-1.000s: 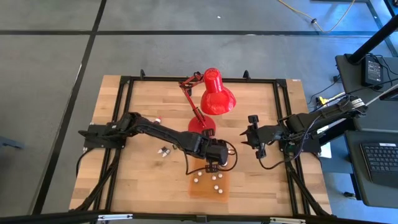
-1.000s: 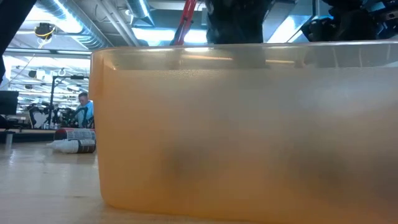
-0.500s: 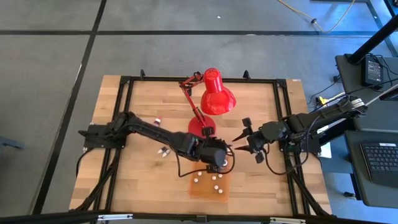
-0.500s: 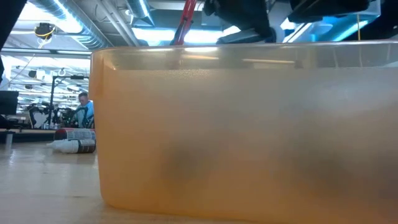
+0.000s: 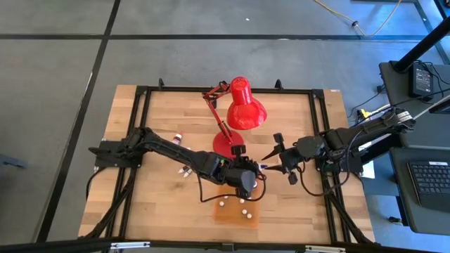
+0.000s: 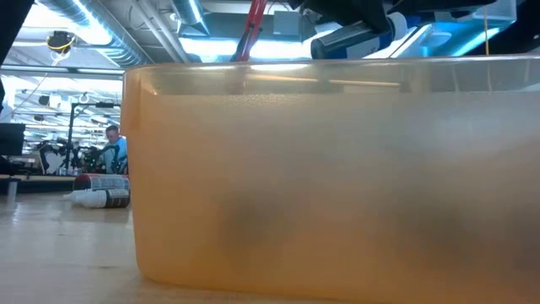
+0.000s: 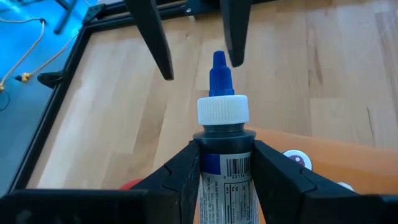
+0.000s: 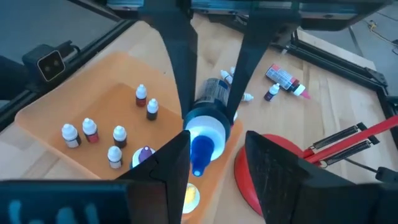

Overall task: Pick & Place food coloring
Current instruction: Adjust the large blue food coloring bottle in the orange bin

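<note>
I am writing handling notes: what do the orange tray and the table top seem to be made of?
The orange tray looks like translucent plastic with a matte finish: light glows through its wall. The table top looks like pale wood with a smooth finish: joined planks and grain show.

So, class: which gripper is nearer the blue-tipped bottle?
Left. The left gripper is clamped on the blue-tipped bottle; the right gripper sits open just off its tip.

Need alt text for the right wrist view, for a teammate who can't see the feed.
The left gripper holds a blue-tipped bottle pointed between the open right gripper's fingers. Below sits an orange tray with several small white-capped bottles; more bottles lie on the table beyond, beside a red lamp base.
</note>
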